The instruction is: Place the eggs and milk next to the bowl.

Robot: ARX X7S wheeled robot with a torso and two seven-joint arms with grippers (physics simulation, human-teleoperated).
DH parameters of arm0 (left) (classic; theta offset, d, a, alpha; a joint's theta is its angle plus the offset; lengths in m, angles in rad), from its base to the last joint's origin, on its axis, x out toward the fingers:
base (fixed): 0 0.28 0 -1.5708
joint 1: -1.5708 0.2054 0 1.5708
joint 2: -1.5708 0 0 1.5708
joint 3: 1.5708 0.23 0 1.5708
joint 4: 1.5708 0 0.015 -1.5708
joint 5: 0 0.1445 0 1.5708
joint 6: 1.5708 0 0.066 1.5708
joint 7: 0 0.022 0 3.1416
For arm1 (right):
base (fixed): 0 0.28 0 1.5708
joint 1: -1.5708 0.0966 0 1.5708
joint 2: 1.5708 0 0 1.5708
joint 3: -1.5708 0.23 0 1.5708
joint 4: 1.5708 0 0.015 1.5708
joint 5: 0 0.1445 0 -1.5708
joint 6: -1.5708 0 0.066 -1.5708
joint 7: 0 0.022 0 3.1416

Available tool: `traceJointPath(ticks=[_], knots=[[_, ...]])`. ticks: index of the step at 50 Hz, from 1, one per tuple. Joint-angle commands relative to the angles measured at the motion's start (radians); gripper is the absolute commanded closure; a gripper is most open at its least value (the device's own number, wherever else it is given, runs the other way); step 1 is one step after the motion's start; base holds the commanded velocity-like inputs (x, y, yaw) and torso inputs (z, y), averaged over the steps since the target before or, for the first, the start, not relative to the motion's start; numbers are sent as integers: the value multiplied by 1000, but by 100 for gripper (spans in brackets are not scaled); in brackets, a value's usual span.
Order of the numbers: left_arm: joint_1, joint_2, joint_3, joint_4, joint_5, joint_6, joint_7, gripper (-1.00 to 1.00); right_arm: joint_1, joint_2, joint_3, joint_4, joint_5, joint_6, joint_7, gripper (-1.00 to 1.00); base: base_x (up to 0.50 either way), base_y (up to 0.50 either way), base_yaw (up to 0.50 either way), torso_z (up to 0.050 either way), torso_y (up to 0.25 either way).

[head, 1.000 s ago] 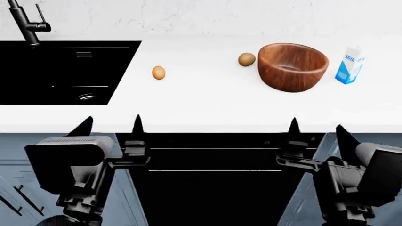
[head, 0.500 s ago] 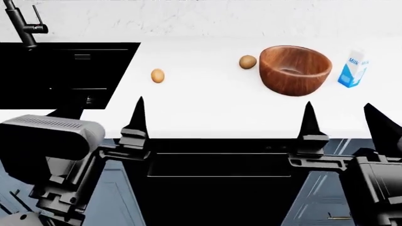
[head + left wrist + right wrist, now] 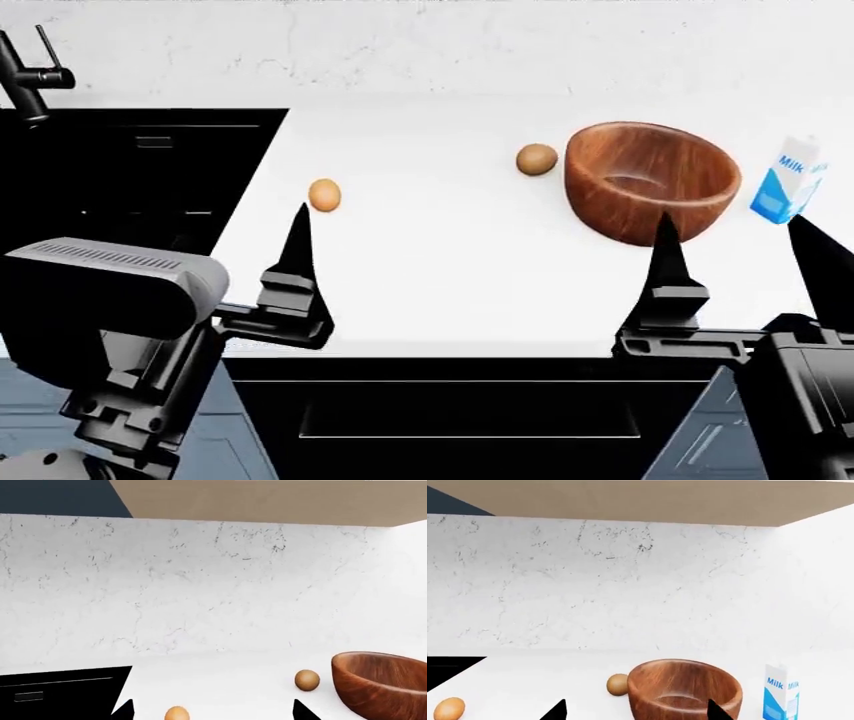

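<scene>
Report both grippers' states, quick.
Left gripper: open, holding nothing, short of the lighter egg.
Right gripper: open, holding nothing, in front of the bowl.

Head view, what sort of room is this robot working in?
Most likely a kitchen: a white countertop with a black sink and black faucet set before a marbled white backsplash, with a wooden bowl and a milk carton laid out.
</scene>
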Motion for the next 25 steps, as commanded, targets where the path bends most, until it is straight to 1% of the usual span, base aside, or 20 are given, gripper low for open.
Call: traceJointPath(ticks=[1,25], knots=[[-12,-9,8,-7,-22,0,-21,-100,11,30,-21,-1,6,-23,17,-100,289,0,0,0,0],[-18,-27,25,-13,-39,9,-47,-100,9,59,-56,4,-13,-64,22,-100,290,0,0,0,1]])
